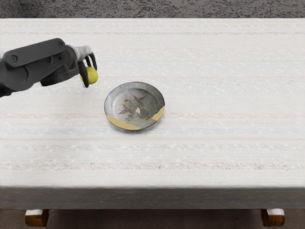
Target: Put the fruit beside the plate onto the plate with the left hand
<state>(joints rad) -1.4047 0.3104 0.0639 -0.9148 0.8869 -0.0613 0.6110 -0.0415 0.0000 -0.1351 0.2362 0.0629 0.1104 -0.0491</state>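
- Gripping is the step in hand: the left hand [86, 67] sits at the end of the dark left arm [33, 64] that comes in from the picture's left edge, and its fingers [92, 60] are curled over a small yellow fruit [91, 76], possibly a lemon, closed on it from above and from the side.
- The yellow fruit is to the upper left of the plate, near it but apart from its rim, with a strip of pale surface [214, 143] showing between the two.
- Whether the fruit rests on the surface or is already a little clear of it I cannot tell; no shadow under it is plain enough to judge by.
- The grey plate [114, 98] lies flat near the middle of the surface, with a dark motif in its well and a yellow band along its near rim; nothing lies on it.
- By my reading the task is about halfway: the grasp looks made, the transfer is not yet done.
- The next move calls for raising the fruit enough to clear the plate's rim, carrying it right and toward the viewer until it is over the well, lowering it, then releasing it.
- A round fruit may roll, so a low release near the middle seems wise.
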